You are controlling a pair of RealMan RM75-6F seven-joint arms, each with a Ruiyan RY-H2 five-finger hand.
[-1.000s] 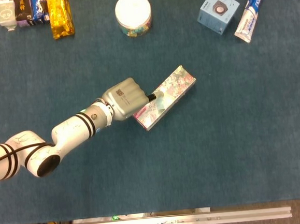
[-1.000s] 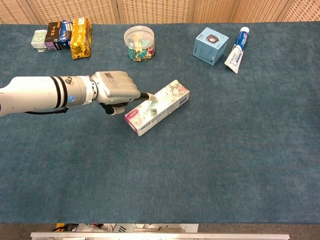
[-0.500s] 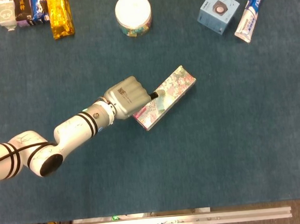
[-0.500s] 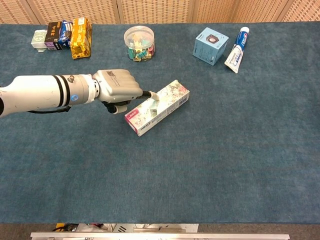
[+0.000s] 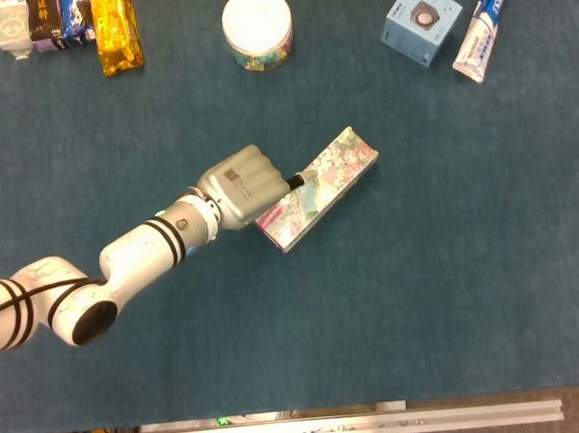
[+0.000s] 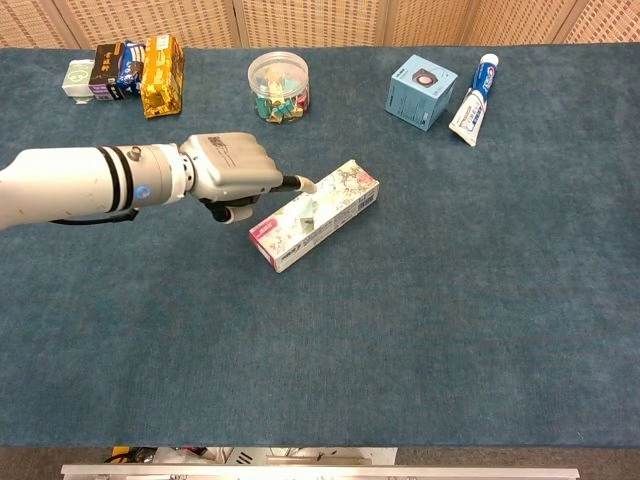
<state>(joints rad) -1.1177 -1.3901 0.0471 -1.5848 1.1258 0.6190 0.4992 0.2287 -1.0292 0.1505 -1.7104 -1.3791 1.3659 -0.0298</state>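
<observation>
One fingertip of left hand (image 6: 232, 172), otherwise curled into a fist, poised at floral box (image 6: 316, 214) lying mid-counter (image 6: 450, 320). Best to press low and steady along box's length, avoiding a twist or skid.
</observation>
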